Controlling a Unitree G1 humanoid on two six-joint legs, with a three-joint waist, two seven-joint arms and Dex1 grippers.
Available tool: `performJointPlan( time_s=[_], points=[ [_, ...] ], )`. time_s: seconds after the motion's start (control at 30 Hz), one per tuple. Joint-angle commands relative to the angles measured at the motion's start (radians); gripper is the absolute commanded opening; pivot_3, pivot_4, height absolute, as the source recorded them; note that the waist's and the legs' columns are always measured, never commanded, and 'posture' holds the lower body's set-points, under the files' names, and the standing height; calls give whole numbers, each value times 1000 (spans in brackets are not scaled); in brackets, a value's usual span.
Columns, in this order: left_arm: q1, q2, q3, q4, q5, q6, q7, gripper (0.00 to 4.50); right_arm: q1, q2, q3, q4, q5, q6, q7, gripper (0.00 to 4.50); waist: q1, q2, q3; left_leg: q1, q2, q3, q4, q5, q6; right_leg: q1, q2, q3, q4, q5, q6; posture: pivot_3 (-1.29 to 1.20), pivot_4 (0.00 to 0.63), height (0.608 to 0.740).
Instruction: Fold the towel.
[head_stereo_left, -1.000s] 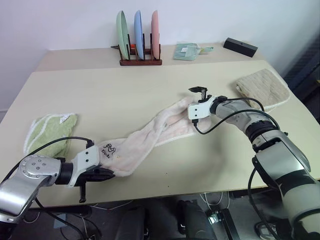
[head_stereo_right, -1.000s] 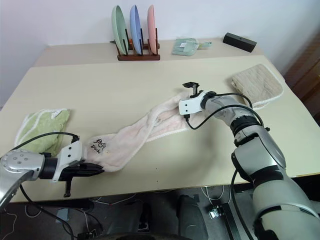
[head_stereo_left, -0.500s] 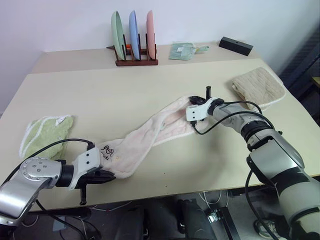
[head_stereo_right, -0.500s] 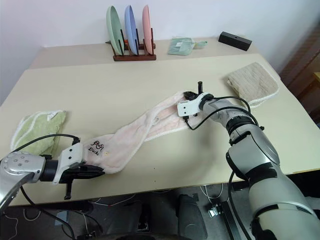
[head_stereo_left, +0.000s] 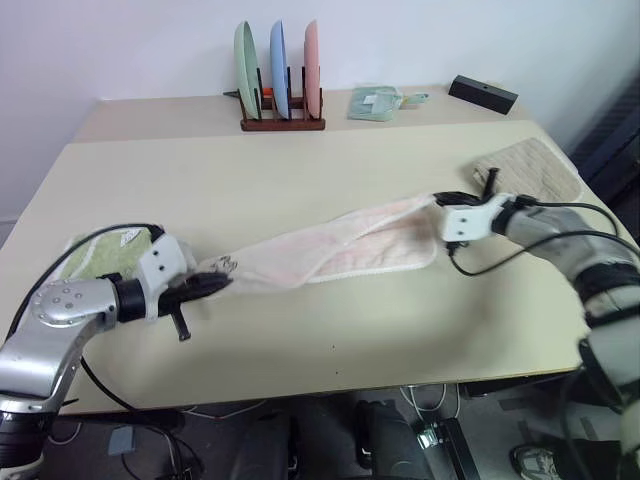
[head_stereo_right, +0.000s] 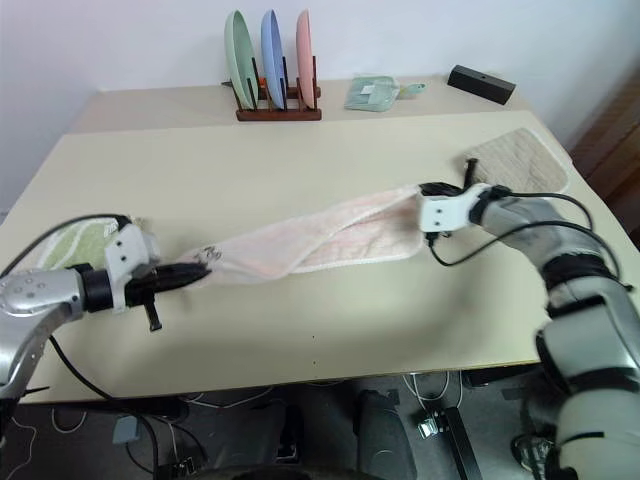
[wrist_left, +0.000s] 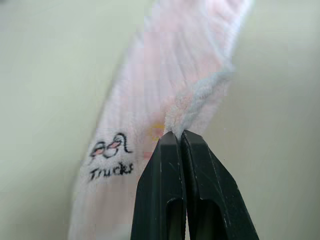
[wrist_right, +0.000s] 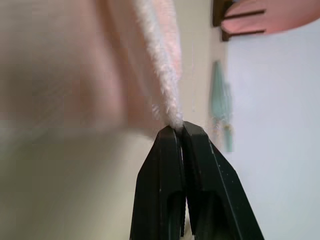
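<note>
Towel stretches above the beige table, both ends pinched by my left claw and right claw; my left wrist alone reads its logo.

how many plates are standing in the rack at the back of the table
3, upright side by side in the rack at the table's far edge: the green plate on the left, the blue plate in the middle, the pink plate on the right.

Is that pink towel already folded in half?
No. The pink towel is stretched out long between the left tool and the right tool, each shut on one end of it.
</note>
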Motion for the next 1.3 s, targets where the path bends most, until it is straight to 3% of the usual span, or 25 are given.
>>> performJointPlan(
  time_s=[0.03,0.17,0.3,0.5,0.57,0.63,0.87,1.13,1.3],
  points=[
    [-134,-46,-4,106,55,-84,78,0,-35,-16,-92,-125,64,78,36,105,-2,0,0,1,0,0,0,0,0,0,0,0,1,0,0,0,150,740],
    [-363,-135,-36,329,142,-198,183,0,-120,15,-116,-97,10,148,-15,105,5,0,0,2,1,0,1,1,-1,1,1,0,3,0,-1,0,150,740],
    [-709,-214,-34,684,241,-375,357,0,-314,51,-91,33,-89,189,-142,105,10,-3,2,0,0,0,1,4,-7,0,1,-1,2,1,0,0,150,740],
    [-942,-222,24,920,222,-500,418,0,-477,58,-82,119,-147,170,-230,105,3,-3,2,-4,-1,3,-2,3,-5,-3,0,-1,-1,0,1,0,150,740],
    [-909,-200,23,876,209,-496,363,0,-477,47,-97,102,-126,147,-205,105,-1,-3,2,-4,-1,4,-3,3,-4,-3,0,-1,-3,0,2,0,150,740],
    [-768,-160,39,712,142,-427,256,0,-420,25,-137,34,-42,116,-116,105,-5,-3,2,-3,-1,5,-4,3,-4,-3,0,-1,-3,-1,2,0,150,740],
    [-155,-9,114,142,-112,-44,37,0,42,-75,-213,-354,319,261,374,105,-12,-4,2,-3,1,3,-2,2,-4,-2,-3,-1,0,-1,2,0,150,740],
    [162,116,121,-60,-159,117,-73,0,419,-200,-300,-684,506,582,654,105,14,-2,2,1,-1,1,2,-1,2,1,-5,-2,3,-3,-2,0,150,740],
    [293,172,171,-110,-190,170,-149,0,547,-278,-389,-850,645,797,787,105,9,-2,2,1,0,1,1,-1,2,0,-4,-2,3,-3,-2,0,150,740]
  ],
)
